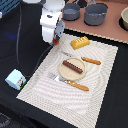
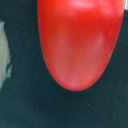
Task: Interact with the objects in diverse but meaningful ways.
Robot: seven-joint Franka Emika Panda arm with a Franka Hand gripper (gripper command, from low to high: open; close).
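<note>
Hovering above the upper-left corner of the placemat [image 1: 75, 85], the gripper [image 1: 53, 40] sits high in the exterior view, and the wrist view is about half filled by the long, tapered red object [image 2: 80, 42], glossy and smooth, right up against the lens. Whether the claw is clenched on it cannot be told; no fingers show in either view, and the exterior view shows the red object just below the gripper. Judging by the sheen, it is a hard plastic toy: light, stiff, slippery on a curved skin, so a hold across the widest middle would be safest, since a pinch near the tapered end could squirt it out. On the mat, the tan plate [image 1: 64, 70] carries the dark brown sausage stick [image 1: 73, 66] lying across it; from the plate, the yellow-orange bread block [image 1: 80, 42] is at about 1 o'clock, well apart, ridged and boxy, probably easy to grip across the short sides. The pale blue carton [image 1: 16, 79] rests off the mat at about 8 o'clock from the plate, near the exterior view's left edge; probably light with flat walls to clamp. Orange-handled cutlery [image 1: 77, 85] lies at 5 o'clock just beside the plate, another piece at 2 o'clock. Grey pots [image 1: 95, 14] stand at 12 o'clock, far off. The carton has coloured marks but no readable writing; no brands are visible anywhere.
</note>
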